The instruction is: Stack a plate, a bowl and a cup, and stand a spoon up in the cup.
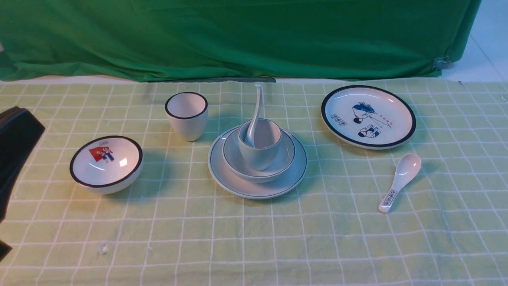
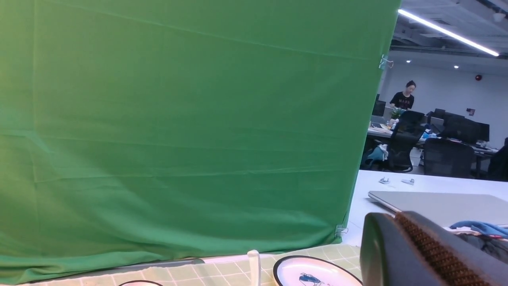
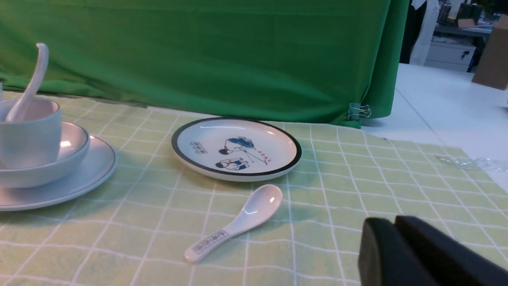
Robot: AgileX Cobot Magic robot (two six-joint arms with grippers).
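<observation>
We are seeing the spoon (image 1: 254,119) standing in the stacked cup (image 1: 260,153), bowl (image 1: 278,165) and plate (image 1: 238,184); the wrist views are showing the grippers (image 2: 428,254) (image 3: 420,258), and we cannot tell their jaws' state. The lettered spoon (image 1: 399,182) is lying right.

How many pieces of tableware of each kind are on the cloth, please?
Plates: 2, plain plate, picture plate
Bowls: 2, plain bowl, flag bowl
Cups: 2, plain cup, black-rimmed cup
Spoons: 2, plain spoon, lettered spoon
Total: 8

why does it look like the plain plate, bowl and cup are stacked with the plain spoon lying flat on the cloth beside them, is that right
Not quite. The stack is right: plate, bowl, cup. But the plain spoon stands in the cup, as the front view shows. The spoon lying flat is the marked-handle spoon.
</observation>
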